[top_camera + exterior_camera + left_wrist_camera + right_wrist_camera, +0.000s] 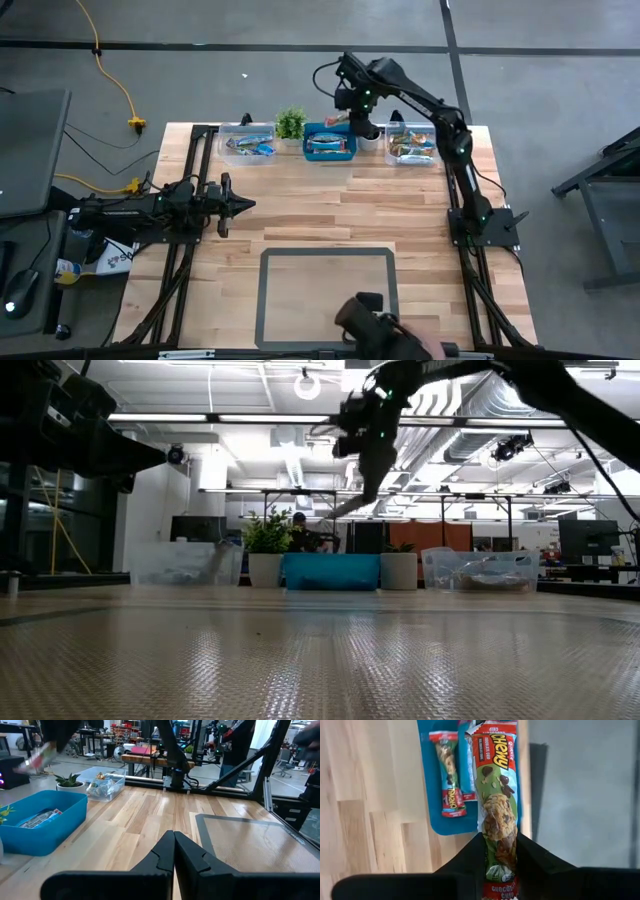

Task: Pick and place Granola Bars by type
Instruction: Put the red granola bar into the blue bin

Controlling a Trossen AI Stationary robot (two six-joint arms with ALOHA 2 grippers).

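A chocolate-chip granola bar [498,815] is clamped in the right gripper [500,857] jaws and held above the blue bin [329,143] at the worktop [330,215] far edge. The left gripper [174,851], jaws together, is parked near the left edge.

My table [330,215] is light wood planking with a dark frame along its left and right edges. Along the far edge I count 3 bins in a row: a clear bin [247,143] toward the far-left corner, a blue bin [330,142] mid-edge, another clear bin [412,143] toward the far-right corner. Each has wrapped bars inside. 1 small potted plant [290,124] stands between the left clear bin and the blue one; a white pot [369,140] sits between blue and right clear. A grey-bordered mat [328,296] lies flat at the near edge, centred.
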